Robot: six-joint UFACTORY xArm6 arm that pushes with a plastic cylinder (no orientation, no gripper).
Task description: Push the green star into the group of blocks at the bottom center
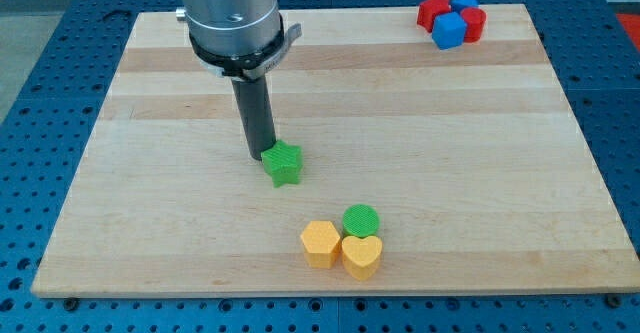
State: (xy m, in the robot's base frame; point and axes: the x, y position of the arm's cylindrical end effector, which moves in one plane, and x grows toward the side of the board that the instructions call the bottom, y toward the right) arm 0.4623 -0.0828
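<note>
Yellow blocks sit nearest on the wooden worktop (150,123): a yellow hexagon (321,243) and a yellow heart (362,256), touching a green cylinder (361,220) behind them. Further up, the green star (283,163) lies well apart from that group, with my tip (261,157) against its upper-left side; the arm carries no hand. Far off at the view's top right huddle two red blocks (433,11) (473,23) and two blue blocks (449,30) (464,2)

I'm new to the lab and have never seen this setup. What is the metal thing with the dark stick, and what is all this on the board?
It is a robot arm ending in a plain rod, not a hand. My tip slides on the wooden board and pushes blocks; nothing is held. It sits right beside the green star, on its upper left. Lower down lie a green cylinder, a yellow hexagon and a yellow heart. Red and blue blocks cluster at the view's top right. One camera looks down from the front.
</note>
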